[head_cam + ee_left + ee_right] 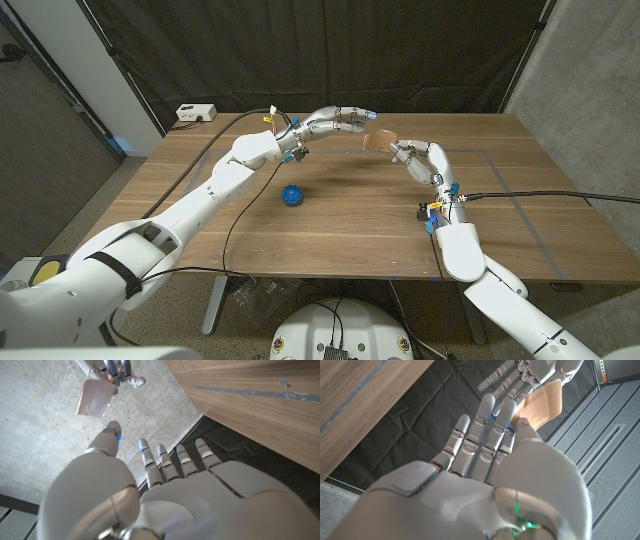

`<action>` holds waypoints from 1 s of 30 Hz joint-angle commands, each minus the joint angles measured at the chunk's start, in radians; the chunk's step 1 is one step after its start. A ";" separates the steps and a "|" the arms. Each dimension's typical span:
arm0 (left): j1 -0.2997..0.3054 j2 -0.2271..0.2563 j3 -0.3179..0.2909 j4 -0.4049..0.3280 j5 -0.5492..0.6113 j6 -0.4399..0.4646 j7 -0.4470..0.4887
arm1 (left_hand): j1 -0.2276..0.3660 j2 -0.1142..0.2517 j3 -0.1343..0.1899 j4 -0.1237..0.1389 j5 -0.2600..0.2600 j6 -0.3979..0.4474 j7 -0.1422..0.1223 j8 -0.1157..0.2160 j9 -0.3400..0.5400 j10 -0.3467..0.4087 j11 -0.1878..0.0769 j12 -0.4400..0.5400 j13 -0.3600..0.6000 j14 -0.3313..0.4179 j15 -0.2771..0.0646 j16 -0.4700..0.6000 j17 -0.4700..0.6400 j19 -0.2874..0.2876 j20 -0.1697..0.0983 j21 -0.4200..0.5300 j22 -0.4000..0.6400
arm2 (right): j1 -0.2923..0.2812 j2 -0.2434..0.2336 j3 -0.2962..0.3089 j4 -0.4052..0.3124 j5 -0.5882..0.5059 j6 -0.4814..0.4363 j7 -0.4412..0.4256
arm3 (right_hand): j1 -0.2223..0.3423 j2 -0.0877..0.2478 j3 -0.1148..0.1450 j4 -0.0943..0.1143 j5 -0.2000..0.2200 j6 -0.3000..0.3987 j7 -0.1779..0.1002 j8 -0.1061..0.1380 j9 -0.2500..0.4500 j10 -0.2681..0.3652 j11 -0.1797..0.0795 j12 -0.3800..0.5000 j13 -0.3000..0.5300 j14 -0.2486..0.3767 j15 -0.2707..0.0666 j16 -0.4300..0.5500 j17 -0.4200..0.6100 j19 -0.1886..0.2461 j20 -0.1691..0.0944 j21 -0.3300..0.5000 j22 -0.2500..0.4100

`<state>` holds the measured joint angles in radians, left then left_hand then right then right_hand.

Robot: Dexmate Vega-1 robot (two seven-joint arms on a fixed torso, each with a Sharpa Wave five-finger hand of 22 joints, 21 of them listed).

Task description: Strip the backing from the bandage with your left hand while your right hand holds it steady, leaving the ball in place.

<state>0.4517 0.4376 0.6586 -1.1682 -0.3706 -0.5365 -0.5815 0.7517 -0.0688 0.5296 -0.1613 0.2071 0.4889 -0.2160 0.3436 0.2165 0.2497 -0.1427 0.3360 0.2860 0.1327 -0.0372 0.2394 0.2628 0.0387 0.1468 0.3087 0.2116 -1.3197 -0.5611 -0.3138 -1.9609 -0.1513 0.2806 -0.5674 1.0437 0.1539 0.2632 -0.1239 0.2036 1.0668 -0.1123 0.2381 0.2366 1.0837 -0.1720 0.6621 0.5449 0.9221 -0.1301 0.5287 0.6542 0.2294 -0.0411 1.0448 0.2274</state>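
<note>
The right hand [418, 159] holds the bandage [378, 143] up above the desk's [360, 225] far side, pinched at the fingers [496, 427]; the left hand [335, 122] reaches just beside it, fingers [162, 460] straight and spread, gripping nothing; the blue ball [291, 195] lies on the desk, nearer the left arm.
</note>
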 commanded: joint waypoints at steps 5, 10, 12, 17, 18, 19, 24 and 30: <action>0.012 -0.008 0.036 -0.044 0.044 0.002 0.027 | 0.024 -0.007 -0.006 -0.001 0.011 0.022 0.003 0.015 0.010 -0.012 0.006 -0.002 0.009 -0.003 0.005 -0.004 0.005 -0.005 0.009 0.004 0.005 | -0.018 0.009 0.008 -0.026 -0.066 -0.006 -0.022 | 0.006 0.000 -0.004 0.005 0.007 0.042 -0.036 -0.002 0.007 0.001 -0.005 0.006 0.008 -0.004 -0.105 -0.008 0.006 -0.008 -0.075 0.009 -0.001; 0.020 -0.011 0.039 -0.057 0.024 0.008 0.014 | 0.023 -0.030 -0.025 0.007 0.013 0.057 0.003 0.039 0.019 -0.012 0.002 0.002 0.017 -0.003 0.003 -0.004 0.011 -0.006 0.003 0.004 0.005 | -0.026 0.013 0.008 -0.039 -0.097 -0.045 -0.035 | 0.008 0.000 -0.005 0.004 0.007 0.045 -0.037 -0.002 0.007 0.005 -0.004 0.005 0.003 -0.003 -0.106 -0.010 0.008 -0.008 -0.074 0.013 -0.003; 0.027 -0.010 0.038 -0.069 0.020 0.015 0.018 | 0.020 -0.034 -0.031 0.011 0.014 0.073 0.005 0.048 0.022 -0.008 -0.002 0.005 0.020 -0.004 0.003 -0.004 0.013 -0.006 0.002 0.004 0.005 | -0.030 0.012 0.006 -0.047 -0.117 -0.064 -0.042 | 0.009 0.000 -0.005 0.004 0.007 0.046 -0.036 -0.003 0.007 0.004 -0.007 0.006 0.006 -0.003 -0.106 -0.010 0.009 -0.007 -0.073 0.014 -0.004; 0.046 -0.005 0.035 -0.103 0.010 0.031 0.028 | 0.021 -0.034 -0.039 0.019 0.018 0.099 0.002 0.065 0.027 0.004 -0.002 0.013 0.025 0.002 0.000 0.000 0.020 -0.006 0.000 0.005 0.006 | -0.042 0.009 -0.002 -0.082 -0.183 -0.137 -0.062 | 0.008 0.001 -0.005 0.005 0.008 0.046 -0.037 -0.004 0.008 0.005 -0.004 0.006 0.005 -0.004 -0.105 -0.013 0.010 -0.009 -0.073 0.016 -0.005; 0.051 -0.001 0.035 -0.114 0.010 0.032 0.029 | 0.021 -0.034 -0.040 0.019 0.018 0.099 0.002 0.066 0.028 0.003 0.000 0.013 0.026 0.003 0.001 0.000 0.020 -0.006 0.000 0.005 0.006 | -0.046 0.005 -0.005 -0.091 -0.201 -0.158 -0.063 | 0.008 0.000 -0.006 0.005 0.007 0.046 -0.037 -0.004 0.008 0.005 -0.005 0.007 0.006 -0.006 -0.105 -0.014 0.010 -0.009 -0.073 0.016 -0.006; 0.055 0.002 0.035 -0.122 0.012 0.034 0.032 | 0.021 -0.034 -0.041 0.020 0.018 0.101 0.001 0.067 0.028 0.003 -0.001 0.014 0.027 0.003 0.001 0.000 0.021 -0.005 0.000 0.006 0.006 | -0.046 0.005 -0.006 -0.094 -0.202 -0.164 -0.064 | 0.008 0.000 -0.006 0.005 0.008 0.046 -0.038 -0.004 0.008 0.004 -0.007 0.007 0.006 -0.006 -0.105 -0.015 0.010 -0.010 -0.074 0.017 -0.006; 0.064 0.017 0.036 -0.152 0.013 0.043 0.028 | 0.023 -0.037 -0.047 0.022 0.020 0.106 0.001 0.073 0.031 0.005 -0.003 0.017 0.030 0.003 0.002 0.000 0.025 -0.005 -0.003 0.006 0.006 | -0.053 0.000 -0.012 -0.104 -0.218 -0.185 -0.078 | 0.009 0.001 -0.006 0.005 0.008 0.047 -0.037 -0.005 0.008 0.004 -0.008 0.008 0.008 -0.007 -0.106 -0.018 0.011 -0.011 -0.073 0.020 -0.008; 0.069 0.030 0.037 -0.168 0.005 0.046 0.010 | 0.027 -0.028 -0.049 0.028 0.023 0.132 0.003 0.088 0.034 0.002 -0.001 0.019 0.035 -0.004 0.010 -0.001 0.031 -0.008 -0.003 0.006 0.007 | -0.055 -0.002 -0.018 -0.109 -0.226 -0.204 -0.094 | 0.009 0.001 -0.008 0.006 0.008 0.047 -0.039 -0.007 0.008 0.004 -0.005 0.007 0.006 -0.005 -0.106 -0.021 0.014 -0.013 -0.073 0.023 -0.010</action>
<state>0.5021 0.4452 0.6936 -1.2883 -0.3528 -0.5091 -0.5565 0.7783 -0.1075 0.4828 -0.1365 0.2230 0.6025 -0.2142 0.4205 0.2455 0.2464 -0.1429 0.3446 0.3156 0.1316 -0.0357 0.2395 0.2878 0.0352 0.1429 0.3086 0.2165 -1.3592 -0.5550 -0.3166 -2.0363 -0.3329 0.1359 -0.6314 1.0450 0.1524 0.2591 -0.1198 0.2078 1.0666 -0.1126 0.2323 0.2394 1.0837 -0.1719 0.6660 0.5495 0.9183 -0.1262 0.5102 0.6652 0.2187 -0.0413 1.0638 0.2182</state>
